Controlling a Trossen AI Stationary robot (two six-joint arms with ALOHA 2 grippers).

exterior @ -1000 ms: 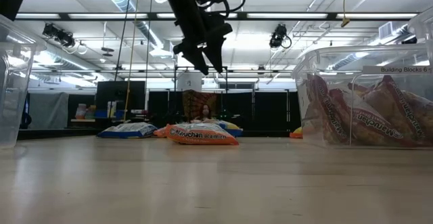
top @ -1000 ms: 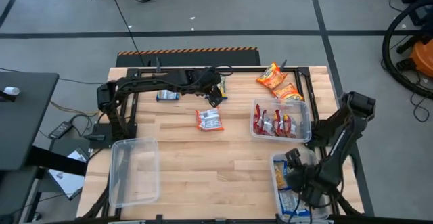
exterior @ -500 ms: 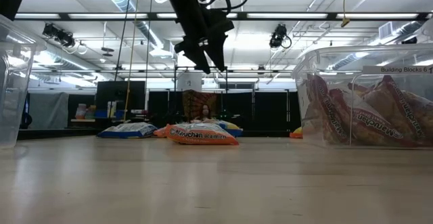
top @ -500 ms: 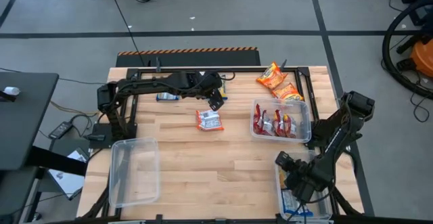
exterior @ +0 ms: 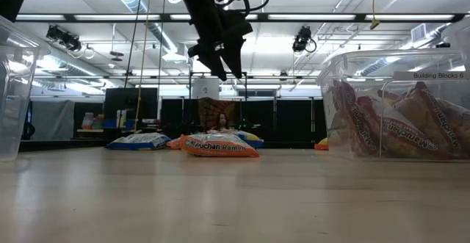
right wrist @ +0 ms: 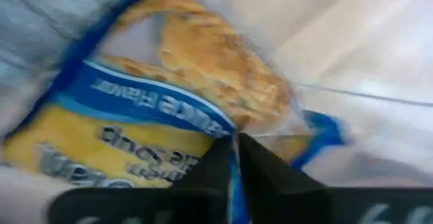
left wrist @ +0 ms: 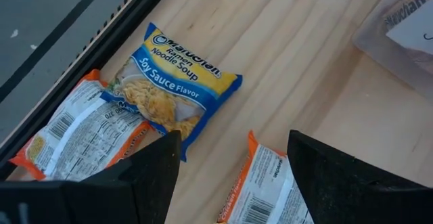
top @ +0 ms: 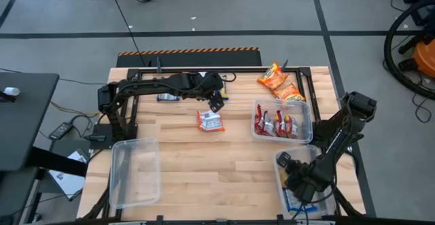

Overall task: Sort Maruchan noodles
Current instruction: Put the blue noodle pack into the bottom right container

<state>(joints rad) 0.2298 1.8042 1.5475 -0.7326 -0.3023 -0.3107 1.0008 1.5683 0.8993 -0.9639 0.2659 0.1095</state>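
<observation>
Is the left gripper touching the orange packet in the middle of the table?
Apart. The low view shows the left gripper open, hanging well above the orange packet, with clear background between them.

Bare tabletop (top: 224, 164) across the middle and near edge, between the empty clear bin (top: 133, 172) and the right-hand bins: wide free lane. Left pincer (top: 215, 101) hangs open above the orange Maruchan packet (top: 209, 120), air gap between them. Just beyond it, a blue soy sauce packet (left wrist: 178, 87) overlaps another orange packet (left wrist: 81, 132) at the far rail, crowding that edge. Bin of red packets (top: 283, 120) blocks the right side; two orange packets (top: 279, 82) lie behind it. Right pincer (top: 296, 192) fills the near-right bin (top: 281, 167), its closed tips pressed against a blue packet (right wrist: 135, 116).
</observation>
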